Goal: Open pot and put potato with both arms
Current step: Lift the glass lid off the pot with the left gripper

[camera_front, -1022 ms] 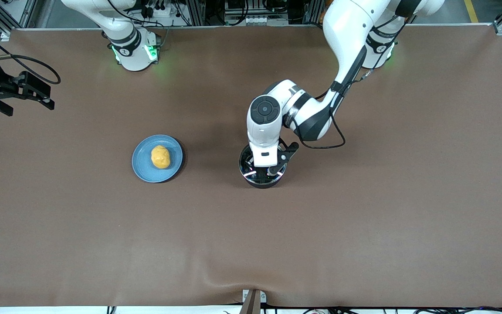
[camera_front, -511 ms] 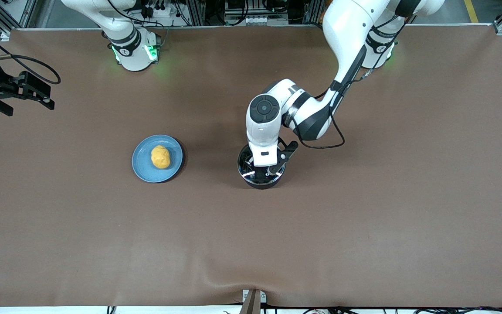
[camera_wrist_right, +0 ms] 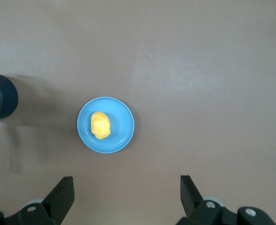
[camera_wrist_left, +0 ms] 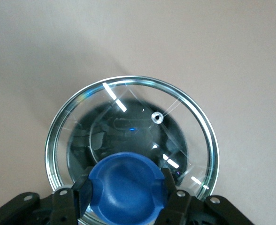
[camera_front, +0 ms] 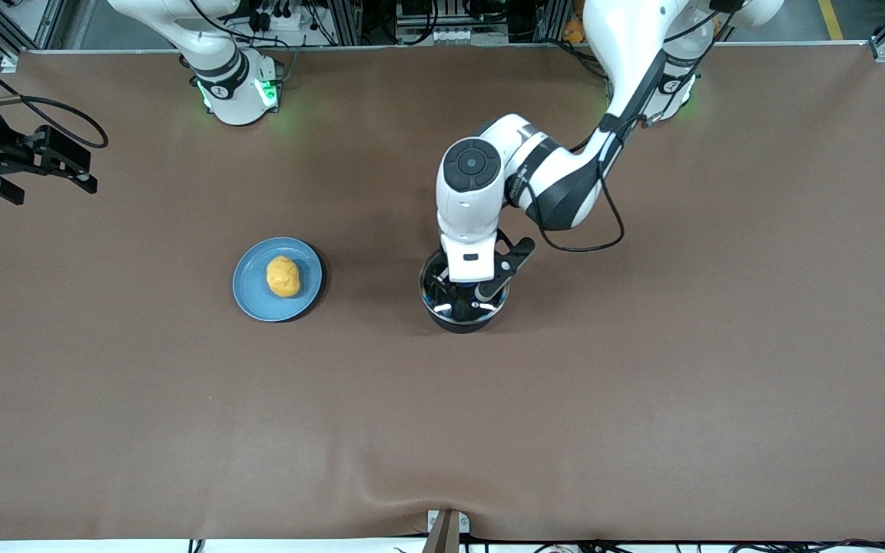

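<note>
Jaws, left gripper (camera_wrist_left: 124, 197): clamped on blue knob (camera_wrist_left: 123, 186) of glass lid (camera_wrist_left: 133, 101), small black pot (camera_front: 464, 319) beneath. Right gripper (camera_wrist_right: 126, 197): jaws apart, waiting high above yellow-orange lumpy potato (camera_wrist_right: 100, 124) on flat blue plate (camera_wrist_right: 121, 136). Potato transfer pending.

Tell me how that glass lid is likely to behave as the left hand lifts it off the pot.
The glass lid looks rigid and breakable, so a drop would probably crack it. The left hand grips only the blue knob, so the wide lid may tilt or swing. Its smooth metal rim could slide if set down on edge.
</note>
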Robot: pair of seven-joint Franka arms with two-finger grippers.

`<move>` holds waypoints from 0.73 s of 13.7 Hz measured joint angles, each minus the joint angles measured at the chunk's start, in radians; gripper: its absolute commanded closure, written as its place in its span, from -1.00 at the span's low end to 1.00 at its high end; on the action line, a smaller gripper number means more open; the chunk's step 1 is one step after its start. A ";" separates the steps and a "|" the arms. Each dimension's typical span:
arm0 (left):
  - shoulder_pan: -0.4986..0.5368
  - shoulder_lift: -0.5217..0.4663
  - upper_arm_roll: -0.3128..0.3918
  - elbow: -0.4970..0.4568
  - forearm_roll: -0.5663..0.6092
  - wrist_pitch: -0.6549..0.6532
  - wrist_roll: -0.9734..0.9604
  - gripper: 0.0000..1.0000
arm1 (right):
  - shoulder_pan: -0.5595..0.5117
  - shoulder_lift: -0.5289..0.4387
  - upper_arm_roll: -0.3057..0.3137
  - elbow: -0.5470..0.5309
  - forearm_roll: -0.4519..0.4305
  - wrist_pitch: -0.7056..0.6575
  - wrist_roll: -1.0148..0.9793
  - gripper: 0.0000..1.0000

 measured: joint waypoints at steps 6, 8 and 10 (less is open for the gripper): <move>0.181 -0.061 0.003 -0.029 0.016 -0.076 0.301 1.00 | -0.002 0.147 -0.003 -0.005 -0.002 0.015 0.000 -1.00; 0.237 -0.060 0.001 -0.052 0.017 -0.076 0.393 1.00 | -0.003 0.165 -0.005 -0.005 0.000 0.009 0.002 -1.00; 0.287 -0.059 0.001 -0.090 0.017 -0.073 0.473 1.00 | 0.013 0.168 0.000 -0.015 0.005 -0.008 0.007 -1.00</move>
